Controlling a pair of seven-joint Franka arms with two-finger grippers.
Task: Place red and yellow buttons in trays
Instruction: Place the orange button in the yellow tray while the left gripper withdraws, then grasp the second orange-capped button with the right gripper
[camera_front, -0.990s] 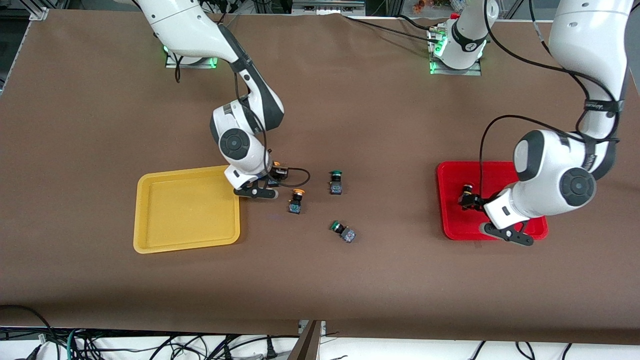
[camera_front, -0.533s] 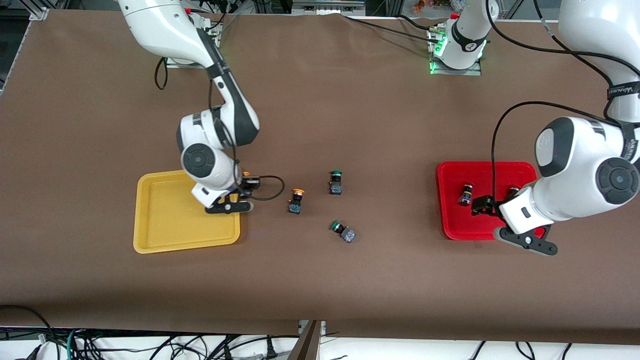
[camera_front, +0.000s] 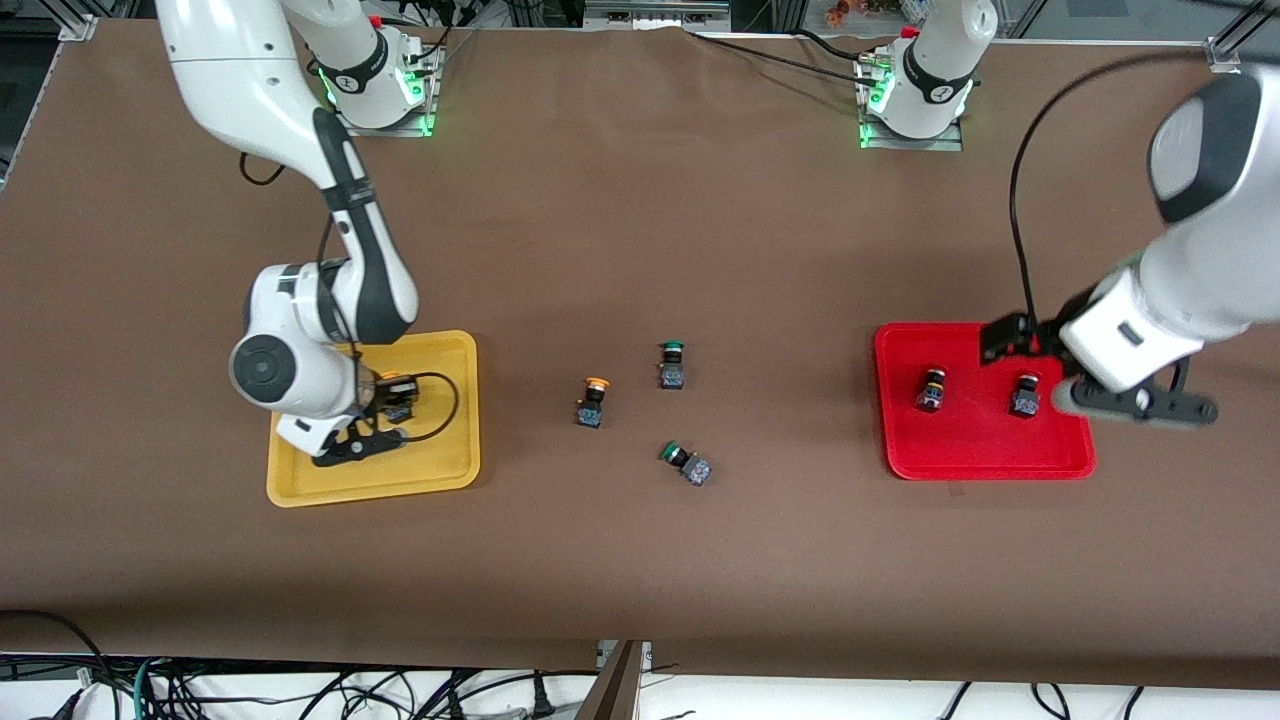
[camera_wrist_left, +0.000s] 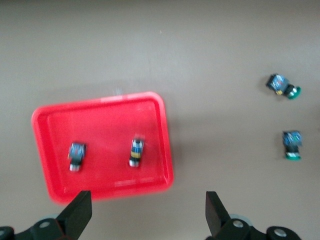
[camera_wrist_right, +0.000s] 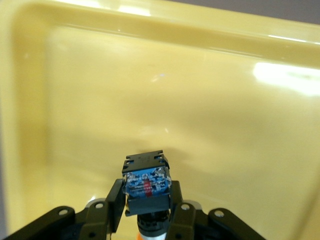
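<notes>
Buttons: one yellow-capped button (camera_wrist_right: 146, 186) is pinched by its black body in the right end effector (camera_wrist_right: 147, 207), low over the yellow tray (camera_front: 440, 470), fingers clamped on both sides of the body, cap pointing back toward the wrist. Second yellow button (camera_front: 592, 402) stands on the bench (camera_front: 640, 560) between the trays, well apart from both. Two red buttons (camera_front: 931, 389) and (camera_front: 1026, 394) lie in the red tray (camera_front: 985, 460), apart from each other. Left end effector (camera_wrist_left: 145, 212) is up over the red tray's edge, fingers spread wide, nothing in them. Buttons look small, light, rigid plastic, likely not fragile; round cap would probably slip, so the squarish body is the better place to grip. Two green buttons (camera_front: 672, 364), (camera_front: 686, 462) sit near the loose yellow one, not touching it; they could get bumped on approach. Tray floor under the held button is bare.
</notes>
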